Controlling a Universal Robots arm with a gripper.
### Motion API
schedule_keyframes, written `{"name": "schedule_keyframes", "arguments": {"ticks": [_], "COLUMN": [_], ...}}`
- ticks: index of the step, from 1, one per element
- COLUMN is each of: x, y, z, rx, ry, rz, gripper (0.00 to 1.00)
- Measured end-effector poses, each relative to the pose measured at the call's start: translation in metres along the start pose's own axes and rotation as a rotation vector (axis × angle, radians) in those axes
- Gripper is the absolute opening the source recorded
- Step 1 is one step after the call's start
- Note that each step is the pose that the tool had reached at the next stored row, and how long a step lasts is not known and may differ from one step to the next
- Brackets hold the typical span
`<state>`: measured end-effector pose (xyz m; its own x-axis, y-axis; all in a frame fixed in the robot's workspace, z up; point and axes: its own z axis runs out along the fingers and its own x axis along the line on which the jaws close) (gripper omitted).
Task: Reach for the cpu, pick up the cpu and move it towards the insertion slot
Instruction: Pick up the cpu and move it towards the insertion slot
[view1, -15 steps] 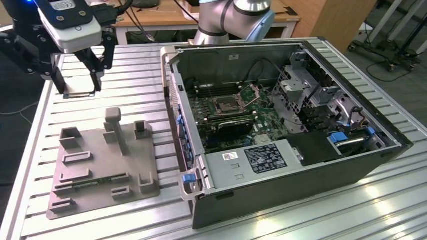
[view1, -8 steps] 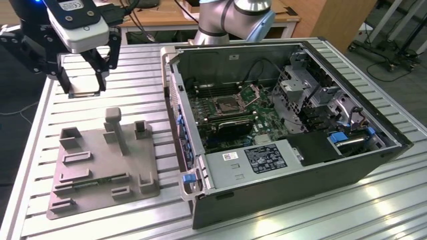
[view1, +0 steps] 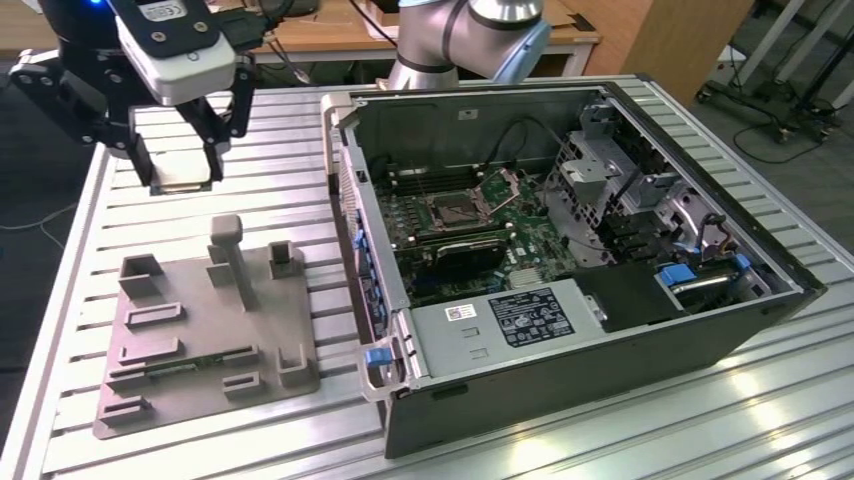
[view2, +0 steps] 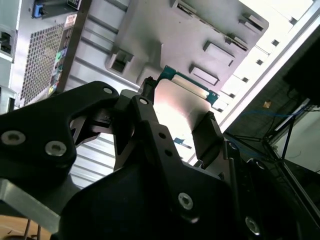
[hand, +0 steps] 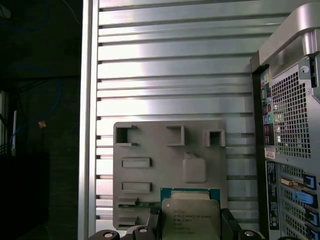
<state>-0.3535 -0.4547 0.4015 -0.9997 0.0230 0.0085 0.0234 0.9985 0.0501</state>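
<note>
The end effector (view1: 182, 178), upper left of the exterior view, grips the cpu (view1: 180, 185) by opposite edges, above the worktop (view1: 274, 140) and beyond the fixture plate (view1: 200, 340). This probably keeps its underside free. The insertion slot (view1: 451, 208) sits mid-frame inside the computer case (view1: 601, 400).

Fixture plate (view1: 200, 318) lies beside the case (view1: 534, 402), at the exterior view's left.

cpu (hand: 190, 217): cut off at first wrist view's edge
cpu sides, second wrist view: behind pincer fingers (view2: 206, 135)
insertion slot (view1: 451, 208): centre detail too small
</note>
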Motion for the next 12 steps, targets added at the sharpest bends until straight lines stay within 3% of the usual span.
{"name": "schedule_keyframes", "arguments": {"ticks": [4, 12], "x": [-0.0088, -0.0195], "y": [0.0002, 0.0004], "z": [0.0001, 0.0005], "rx": [-0.0001, 0.0000], "ry": [-0.0001, -0.0001], "rz": [0.000, 0.000], "gripper": [0.54, 0.54]}}
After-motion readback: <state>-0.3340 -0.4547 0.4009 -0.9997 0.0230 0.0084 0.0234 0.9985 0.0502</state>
